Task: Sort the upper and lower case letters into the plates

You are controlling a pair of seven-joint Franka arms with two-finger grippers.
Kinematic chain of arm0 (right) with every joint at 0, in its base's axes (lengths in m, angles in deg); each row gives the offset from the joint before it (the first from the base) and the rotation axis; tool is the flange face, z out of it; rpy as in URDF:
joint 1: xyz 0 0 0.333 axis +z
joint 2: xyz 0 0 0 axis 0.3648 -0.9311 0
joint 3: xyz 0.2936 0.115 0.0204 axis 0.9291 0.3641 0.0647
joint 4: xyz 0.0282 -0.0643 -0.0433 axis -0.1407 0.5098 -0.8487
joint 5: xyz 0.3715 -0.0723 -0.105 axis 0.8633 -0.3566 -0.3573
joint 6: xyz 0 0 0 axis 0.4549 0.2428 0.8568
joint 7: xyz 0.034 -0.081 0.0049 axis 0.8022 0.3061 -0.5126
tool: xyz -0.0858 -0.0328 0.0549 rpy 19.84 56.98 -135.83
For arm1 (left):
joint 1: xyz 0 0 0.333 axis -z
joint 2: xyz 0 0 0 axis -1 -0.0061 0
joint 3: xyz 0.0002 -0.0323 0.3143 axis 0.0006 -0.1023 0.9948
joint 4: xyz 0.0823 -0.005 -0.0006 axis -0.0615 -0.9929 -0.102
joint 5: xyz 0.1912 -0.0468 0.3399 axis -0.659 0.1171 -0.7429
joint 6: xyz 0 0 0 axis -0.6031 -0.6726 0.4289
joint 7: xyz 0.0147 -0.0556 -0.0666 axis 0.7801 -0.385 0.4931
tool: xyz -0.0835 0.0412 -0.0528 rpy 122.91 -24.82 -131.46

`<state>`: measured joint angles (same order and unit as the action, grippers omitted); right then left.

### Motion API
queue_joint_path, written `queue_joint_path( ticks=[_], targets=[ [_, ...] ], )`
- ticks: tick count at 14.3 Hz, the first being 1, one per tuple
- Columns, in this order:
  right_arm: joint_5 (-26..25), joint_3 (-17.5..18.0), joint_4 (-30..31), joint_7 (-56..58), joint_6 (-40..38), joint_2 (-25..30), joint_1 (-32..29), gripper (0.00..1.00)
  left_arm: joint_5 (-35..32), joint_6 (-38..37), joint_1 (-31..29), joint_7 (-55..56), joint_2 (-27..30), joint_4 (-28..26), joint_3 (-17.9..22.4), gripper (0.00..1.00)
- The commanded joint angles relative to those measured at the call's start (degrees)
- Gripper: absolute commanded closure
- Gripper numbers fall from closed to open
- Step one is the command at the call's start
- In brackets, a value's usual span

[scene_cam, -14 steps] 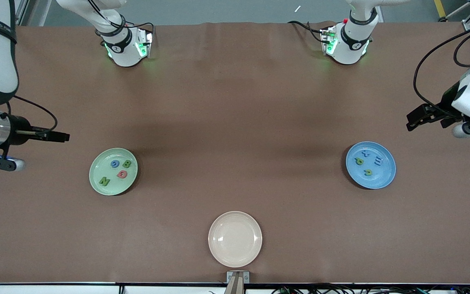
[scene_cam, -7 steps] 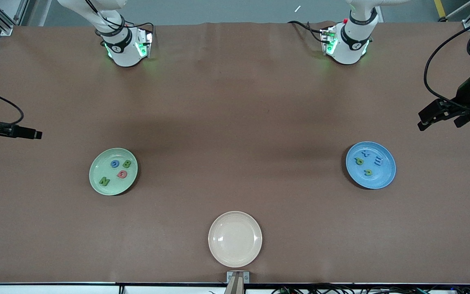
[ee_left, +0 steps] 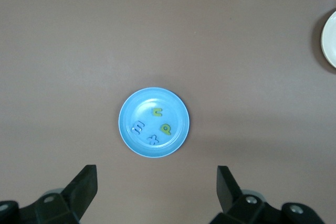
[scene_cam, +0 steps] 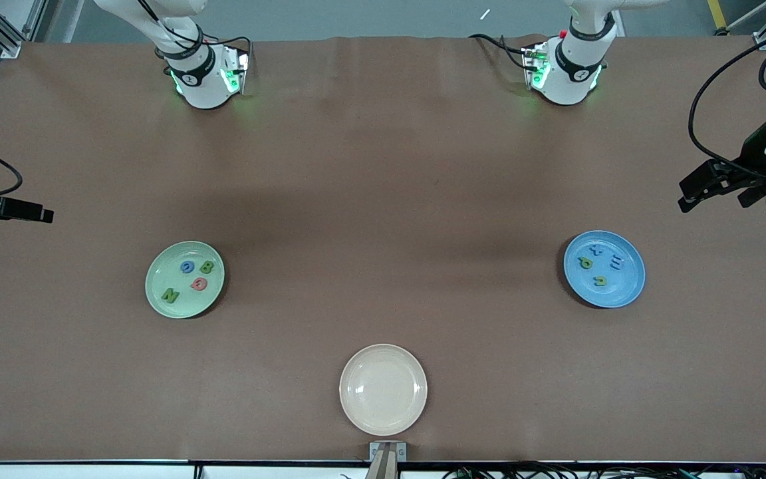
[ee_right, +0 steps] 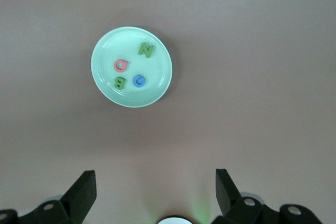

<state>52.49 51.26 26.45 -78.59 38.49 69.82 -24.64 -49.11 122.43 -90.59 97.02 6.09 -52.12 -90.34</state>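
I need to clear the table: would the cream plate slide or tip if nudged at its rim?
The cream plate looks shallow and lies flat, so it would probably slide, not tip. Its glossy surface hints at hard, maybe slippery material. It holds nothing, so likely light.

Pale green plate [scene_cam: 157, 293], blue plate [scene_cam: 629, 286], cream plate [scene_cam: 383, 359].

From the front we look steeply down from high across the table [scene_cam: 383, 166], facing the robots' bases. Our left wrist camera looks straight down from well above the blue plate [ee_left: 154, 123], and our right wrist camera does likewise over the pale green plate [ee_right: 131, 66]. Each wrist view shares its plate with the front view; the left also catches the cream plate [ee_left: 331, 39].
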Motion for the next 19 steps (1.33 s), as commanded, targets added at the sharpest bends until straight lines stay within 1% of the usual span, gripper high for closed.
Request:
queue_joint_path(
  ticks=[1, 3, 5, 10, 13, 15, 17, 19],
  targets=[
    [-1.8, 0.5, 2.3, 0.8, -0.5, 2.8, -0.4, 0.00, 0.5, -3.4, 0.0, -0.1, 0.2, 2.5, 0.1, 0.00],
    [-2.2, 0.6, 4.8, 0.8, 0.8, 5.1, -0.3, 0.00, 1.0, -6.4, 0.0, -0.2, 0.1, 4.6, 0.0, 0.00],
    [-2.2, 0.7, 6.1, 0.8, 1.2, 6.6, -0.3, 0.00, 0.7, -7.9, 0.1, -0.5, 0.1, 5.5, -0.3, 0.00],
    [-2.2, 0.8, 9.7, 0.8, 3.5, 10.5, -0.8, 0.00, 0.4, -7.9, -0.4, -3.0, 0.0, 5.7, -0.1, 0.00],
    [-2.2, 0.8, 10.7, 2.3, 3.6, 11.9, -1.1, 0.00, 0.6, -7.9, -0.5, -5.9, 0.0, 5.7, 0.3, 0.00],
    [-2.2, 0.8, 13.6, 3.4, 5.2, 14.3, -1.1, 0.00, 0.5, -7.9, -0.3, -5.8, 0.1, 5.7, 0.2, 0.00],
    [-2.3, 0.3, 16.7, 3.7, 6.6, 16.9, 0.2, 0.00, 0.4, -7.9, -0.3, -5.8, 0.0, 5.8, 0.2, 0.00],
    [-2.4, 0.0, 16.8, 3.7, 6.5, 17.3, 1.2, 0.00, 0.4, -7.9, -0.4, -5.9, 0.0, 5.8, 0.3, 0.00]
  ],
)
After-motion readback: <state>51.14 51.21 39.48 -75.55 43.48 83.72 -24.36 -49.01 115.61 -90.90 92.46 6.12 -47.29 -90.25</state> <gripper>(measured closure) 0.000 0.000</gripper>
